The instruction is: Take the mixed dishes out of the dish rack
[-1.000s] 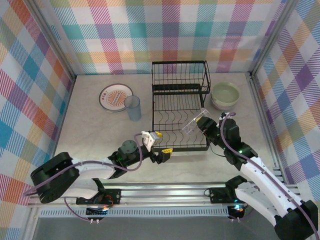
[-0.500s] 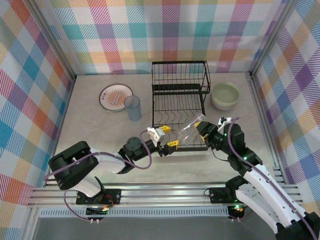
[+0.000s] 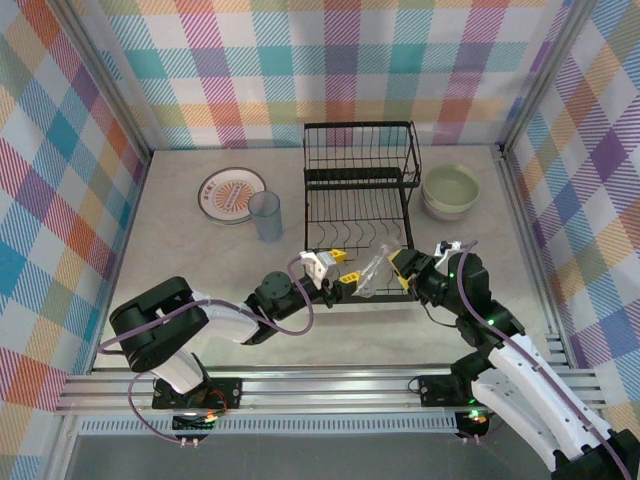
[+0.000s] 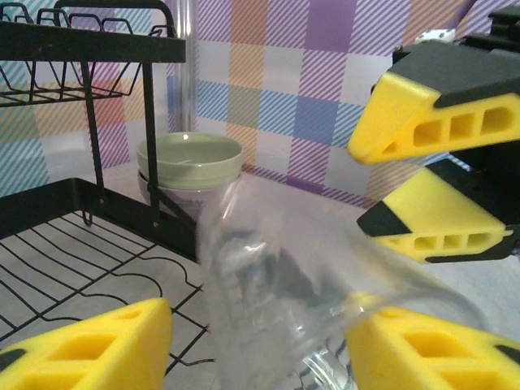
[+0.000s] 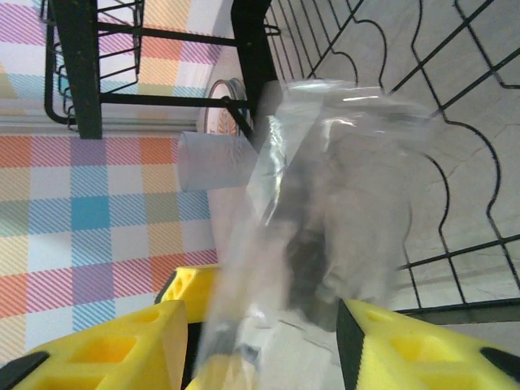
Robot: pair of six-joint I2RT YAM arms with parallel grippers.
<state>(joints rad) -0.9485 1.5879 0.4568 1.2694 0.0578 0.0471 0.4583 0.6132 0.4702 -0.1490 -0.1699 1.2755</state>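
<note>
Your right gripper (image 3: 398, 270) is clamped on the clear colourless plastic cup (image 3: 374, 270), which hangs tilted in the air over the front edge of the black wire dish rack (image 3: 360, 180), clear of the counter (image 3: 200, 270). Your left gripper (image 3: 347, 283) stands partly open around the same cup from the opposite side. One finger shows a gap to the cup, so no grip is confirmed there. Judgement: the cup is light, rigid, smooth and breakable, and likely to slip between hard fingers. Take it squarely across the mid-body wall, not the rim.
</note>
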